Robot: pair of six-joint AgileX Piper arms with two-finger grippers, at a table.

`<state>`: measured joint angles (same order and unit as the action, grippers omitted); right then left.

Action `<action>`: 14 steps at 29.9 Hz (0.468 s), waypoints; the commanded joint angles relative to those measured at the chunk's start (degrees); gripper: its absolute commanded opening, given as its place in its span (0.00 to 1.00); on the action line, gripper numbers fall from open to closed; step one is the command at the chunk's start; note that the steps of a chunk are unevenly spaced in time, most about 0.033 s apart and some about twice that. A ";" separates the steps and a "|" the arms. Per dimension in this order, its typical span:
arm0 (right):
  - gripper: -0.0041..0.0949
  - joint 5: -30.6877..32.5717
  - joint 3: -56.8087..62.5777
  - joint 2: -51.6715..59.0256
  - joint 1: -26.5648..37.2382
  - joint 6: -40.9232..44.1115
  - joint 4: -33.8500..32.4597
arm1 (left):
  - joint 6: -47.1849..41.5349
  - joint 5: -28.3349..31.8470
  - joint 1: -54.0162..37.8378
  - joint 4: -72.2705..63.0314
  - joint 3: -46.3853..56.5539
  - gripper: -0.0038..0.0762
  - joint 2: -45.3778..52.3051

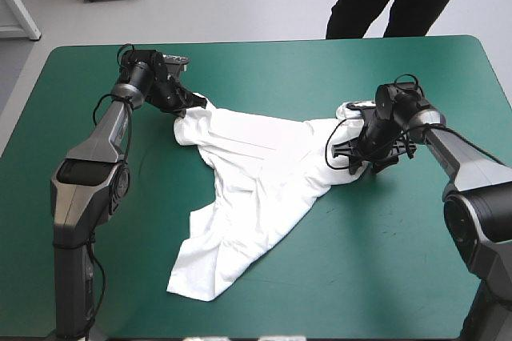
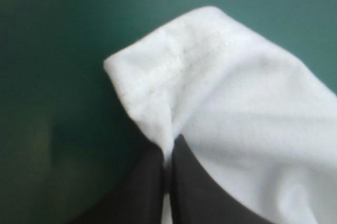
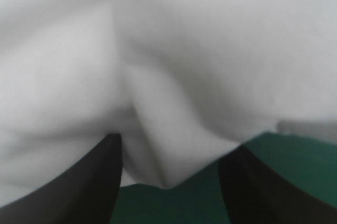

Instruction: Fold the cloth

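Cloth state: T-shirt [image 1: 256, 173] lies on the teal-green desk [image 1: 416, 277], opened out but not yet folded. Nearest the robot, one loose end [image 1: 200, 281] trails toward the near left of the desk, rumpled. From there the fabric runs away into a wider band lying between the two tools.

Left tool [image 1: 190, 104]: at the band's far left corner. Its wrist view shows the black fingers [image 2: 210, 192] pressed together, with a stitched hem corner [image 2: 168, 61] pinched at their tips and standing up off the cover. Grip looks sound.

Right tool [image 1: 358, 149]: at the band's right end, low over the desk. Its wrist view shows the fingers [image 3: 89, 187] spread wide, with a drooping fold [image 3: 158, 155] of white between them and cover visible beneath. Nothing is gripped here. Whether either finger touches the fabric is hard to tell, as the view is soft.

Step in hand (judgement): securing the second corner, ahead of flattening and the first fold. One corner is held, the other is not.

Next move calls for:
- The right tool should ease forward so the fold sits deeper between the fingers.
- It should then press shut on an edge rather than a bunched middle.
- After that, an even pull from both tools should draw the band flat and let the near end follow.
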<state>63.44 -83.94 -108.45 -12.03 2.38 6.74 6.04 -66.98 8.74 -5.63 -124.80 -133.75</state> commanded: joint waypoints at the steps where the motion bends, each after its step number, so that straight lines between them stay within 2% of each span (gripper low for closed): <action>1: 0.53 -0.87 -1.33 0.95 0.16 0.01 0.06 | -0.29 -0.14 -0.01 -1.43 -1.25 0.04 3.34; 3: 0.49 -1.62 -1.33 0.15 0.16 0.01 0.31 | -0.29 0.12 -0.01 -1.43 -1.25 0.04 3.34; 5: 0.40 -1.87 -1.33 -0.21 0.16 0.38 0.31 | -0.29 0.21 -0.01 -1.43 -1.25 0.04 3.34; 9: 0.04 -1.87 -1.33 0.20 0.16 -0.22 0.94 | -0.29 -0.30 -0.01 -1.53 -1.38 0.04 3.44; 14: 0.03 -1.32 -1.55 2.48 0.16 -0.40 0.14 | 0.58 -2.04 -0.01 -1.53 -1.62 0.04 5.48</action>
<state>62.85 -84.37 -109.79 -11.95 2.60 8.25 6.11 -67.36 8.68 -5.76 -124.86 -133.63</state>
